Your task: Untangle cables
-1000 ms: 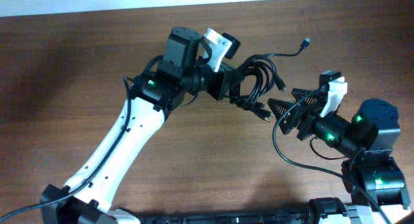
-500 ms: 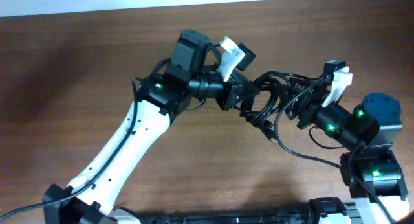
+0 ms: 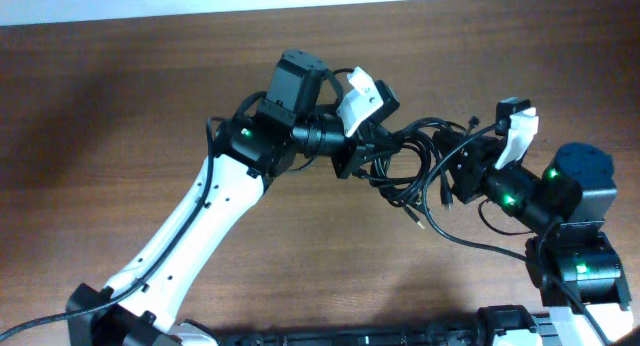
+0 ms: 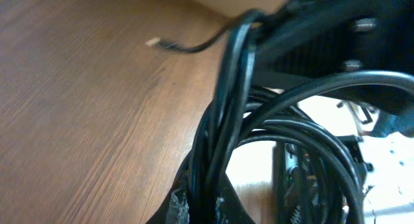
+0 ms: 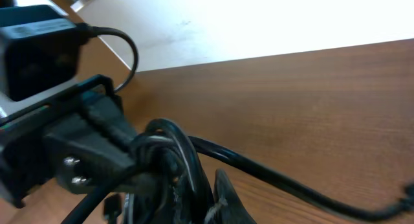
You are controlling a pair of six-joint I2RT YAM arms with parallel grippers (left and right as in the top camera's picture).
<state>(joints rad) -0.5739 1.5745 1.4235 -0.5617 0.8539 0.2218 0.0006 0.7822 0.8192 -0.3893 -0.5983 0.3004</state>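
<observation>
The cables [image 3: 405, 158] hang as one black bundle of tangled loops above the brown table, stretched between my two grippers. My left gripper [image 3: 362, 151] is shut on the bundle's left side; in the left wrist view several strands [image 4: 226, 133] run up from between its fingertips [image 4: 202, 210]. From the right, my right gripper [image 3: 456, 168] is shut on loops of the same bundle, and in its wrist view the strands [image 5: 173, 153] sit pinched at its jaws [image 5: 208, 199]. One plug end [image 3: 470, 121] sticks out behind; another [image 3: 418, 223] dangles in front.
A thicker black wire [image 3: 470, 244] curves from the top of the right gripper back to the right arm's base [image 3: 580, 271]. The left arm [image 3: 190, 236] crosses the table diagonally from the front left. The pale wall edge [image 3: 200, 1] borders the far side.
The right gripper shut on the bundle's loops. The left gripper carried the bundle a little to the right and stayed shut.
</observation>
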